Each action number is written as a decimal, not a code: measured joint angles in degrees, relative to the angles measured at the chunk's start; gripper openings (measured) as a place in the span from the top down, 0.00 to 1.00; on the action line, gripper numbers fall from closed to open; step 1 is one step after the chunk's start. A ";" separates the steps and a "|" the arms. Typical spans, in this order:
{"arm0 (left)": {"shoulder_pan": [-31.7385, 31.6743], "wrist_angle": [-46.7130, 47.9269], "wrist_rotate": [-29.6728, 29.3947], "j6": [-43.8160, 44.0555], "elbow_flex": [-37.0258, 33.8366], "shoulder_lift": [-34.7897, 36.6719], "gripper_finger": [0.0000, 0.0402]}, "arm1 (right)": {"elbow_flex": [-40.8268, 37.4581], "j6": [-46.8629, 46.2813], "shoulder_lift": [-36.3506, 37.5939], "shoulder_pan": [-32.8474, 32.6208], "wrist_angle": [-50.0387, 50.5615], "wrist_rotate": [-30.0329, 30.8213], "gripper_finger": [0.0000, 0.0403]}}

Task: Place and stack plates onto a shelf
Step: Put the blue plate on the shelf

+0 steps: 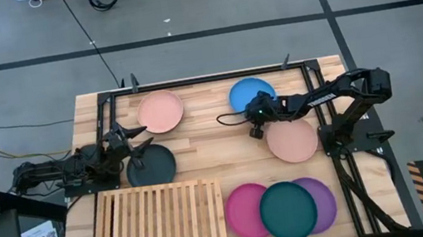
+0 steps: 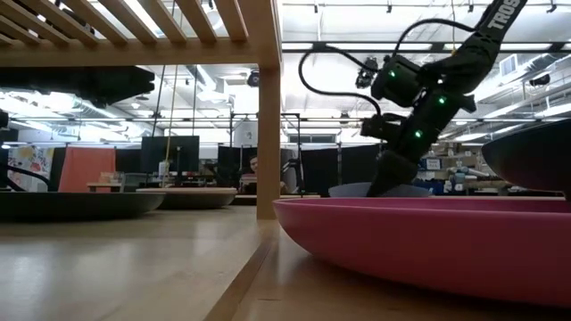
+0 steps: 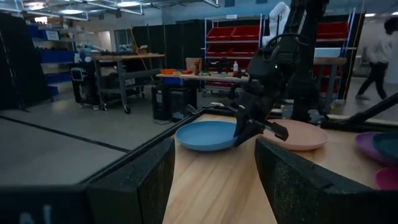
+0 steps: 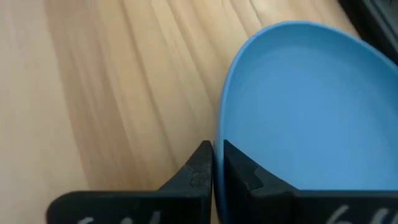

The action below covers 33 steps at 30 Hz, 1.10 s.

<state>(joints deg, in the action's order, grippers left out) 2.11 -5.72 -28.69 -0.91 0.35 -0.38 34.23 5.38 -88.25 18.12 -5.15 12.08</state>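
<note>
The blue plate [image 1: 251, 91] lies at the far middle of the table, and my right gripper [image 1: 253, 121] is shut on its rim. It also shows in the left wrist view [image 3: 205, 134]. My left gripper [image 1: 139, 140] is open and empty, held level well above the table. One salmon plate [image 1: 160, 111] lies at the far left, the other [image 1: 292, 141] under my right arm. The teal plate [image 1: 288, 209] rests overlapping the magenta plate [image 1: 246, 212] and the purple plate [image 1: 323, 203]. The slatted shelf [image 1: 160, 227] lies at the near left. My right gripper pinches the blue plate's rim [image 4: 219, 134] on its near side, one finger [image 4: 199, 168] outside the plate and the other inside. The fingers slant downward from the table's right. Whether the plate is off the table I cannot tell.
A black frame [image 1: 189, 81] runs along the table's far edge and sides. Bare wood [image 1: 216, 147] lies between the black plate and the right salmon plate. A person walks in the room beyond the table [image 3: 376, 53].
</note>
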 joint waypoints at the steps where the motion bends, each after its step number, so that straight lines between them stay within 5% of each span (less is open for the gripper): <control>1: -0.01 0.00 0.00 0.45 0.00 0.00 0.43 | 0.59 0.62 0.00 -0.25 -0.02 -0.18 0.94; 22: 0.00 -14.13 -0.17 13.34 1.19 -0.49 0.43 | 16.54 12.82 -0.04 -4.61 3.06 -8.04 0.96; 33: -0.02 -3.79 -6.24 25.03 15.80 -17.58 0.45 | 23.79 26.23 0.00 -6.94 9.71 -9.31 0.96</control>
<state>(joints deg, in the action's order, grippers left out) 2.09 -9.50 -34.93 24.12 16.15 -17.96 58.01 31.62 -88.25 11.19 4.56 2.78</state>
